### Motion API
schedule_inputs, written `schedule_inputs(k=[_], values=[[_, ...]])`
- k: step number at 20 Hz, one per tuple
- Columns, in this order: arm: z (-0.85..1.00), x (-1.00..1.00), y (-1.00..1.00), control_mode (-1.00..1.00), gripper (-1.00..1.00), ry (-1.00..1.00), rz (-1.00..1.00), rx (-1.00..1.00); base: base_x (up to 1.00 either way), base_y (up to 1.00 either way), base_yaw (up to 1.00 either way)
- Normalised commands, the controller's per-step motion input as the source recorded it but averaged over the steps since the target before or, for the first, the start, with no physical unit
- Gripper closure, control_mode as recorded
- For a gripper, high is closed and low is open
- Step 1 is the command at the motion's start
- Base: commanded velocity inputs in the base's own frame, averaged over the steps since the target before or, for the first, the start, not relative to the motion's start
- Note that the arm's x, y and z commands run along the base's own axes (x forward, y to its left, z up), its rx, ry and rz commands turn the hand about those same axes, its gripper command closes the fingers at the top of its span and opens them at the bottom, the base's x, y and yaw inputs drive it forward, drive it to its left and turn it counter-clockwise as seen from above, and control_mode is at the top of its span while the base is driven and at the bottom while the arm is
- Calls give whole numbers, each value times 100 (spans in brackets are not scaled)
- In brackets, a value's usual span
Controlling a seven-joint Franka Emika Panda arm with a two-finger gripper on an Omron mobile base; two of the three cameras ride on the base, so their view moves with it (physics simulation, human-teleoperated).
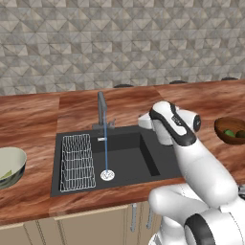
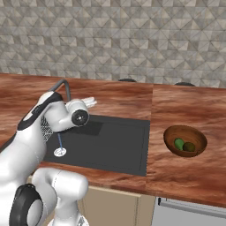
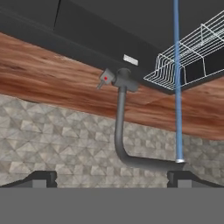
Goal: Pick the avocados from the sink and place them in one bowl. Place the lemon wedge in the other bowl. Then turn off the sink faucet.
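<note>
Running water [image 1: 105, 148] from sink faucet [image 3: 119, 127]; jaws spread wide, gripping nothing; avocados [image 2: 184, 145] in wooden bowl [image 2: 173, 131].

From my left base view, the arm hid the gripper, and the frame's edges cut the pale bowl [image 1: 10, 165] and the wooden bowl [image 1: 230, 130]. The arm covered the sink's [image 2: 110, 145] left part in my right view.

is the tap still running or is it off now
Running. A thin blue stream falls from the tap spout to the drain in the sink; the hand view shows it too.
</note>
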Motion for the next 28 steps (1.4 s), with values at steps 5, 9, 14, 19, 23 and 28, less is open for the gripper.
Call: schedule_inputs(k=[5,9,14,19,23,28], values=[[-3,0,-11,-100,-100,-3,0,0,0,0,0],[0,0,-3,-100,-100,-5,0,0,0,0,0],[0,0,0,-100,-100,0,0,-2,0,0,0],[0,0,0,-100,-100,0,0,-3,0,0,0],[0,0,-3,-100,-100,0,0,-2,0,0,0],[0,0,-9,-100,-100,0,0,-2,0,0,0]])
